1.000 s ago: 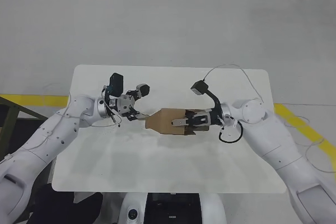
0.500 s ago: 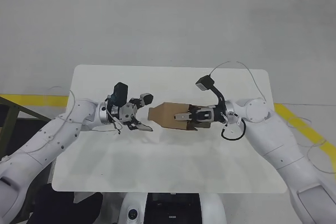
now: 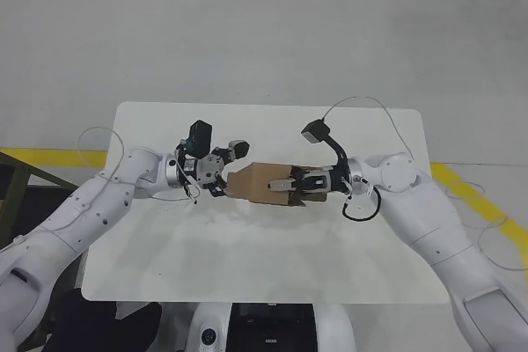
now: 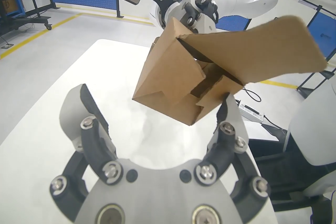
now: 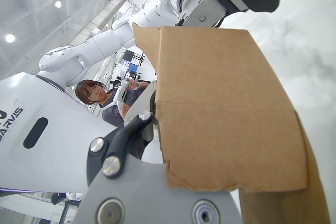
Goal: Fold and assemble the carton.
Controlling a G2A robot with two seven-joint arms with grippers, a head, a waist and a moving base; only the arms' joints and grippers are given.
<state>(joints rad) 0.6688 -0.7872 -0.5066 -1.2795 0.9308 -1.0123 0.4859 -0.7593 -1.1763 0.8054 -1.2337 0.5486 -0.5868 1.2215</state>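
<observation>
A: Closed up since half a second ago: no more gap between the carton (image 3: 260,184) and the left gripper (image 3: 228,167), contact now at the carton's near end.

B: Sitting where?

A: Held clear of the table (image 3: 158,255), about mid-table, slung between the two arms. Clamped at the far end by the right gripper (image 3: 290,187), one finger lying along the top panel.

B: And the left?

A: Spread wide, gripping nothing. Just one fingertip (image 4: 226,107) nudging the edge of the half-tucked end flaps (image 4: 183,96). Overlapped there, but not locked, with a dark slot showing between them. One long flap (image 4: 257,51) sticking out above, unfolded.

B: Risks from here?

A: Several, at a guess. Pushing off-centre with that single fingertip is likely to swing the carton round in its one-ended grip, or slide it out altogether. Pushing too hard is likely to crease the tab instead of seating it, or spring the tucked flaps apart again. Closing those open jaws right now could snag the long flap and bend it the wrong way. Safer with a square push, straight toward the clamped end.
</observation>
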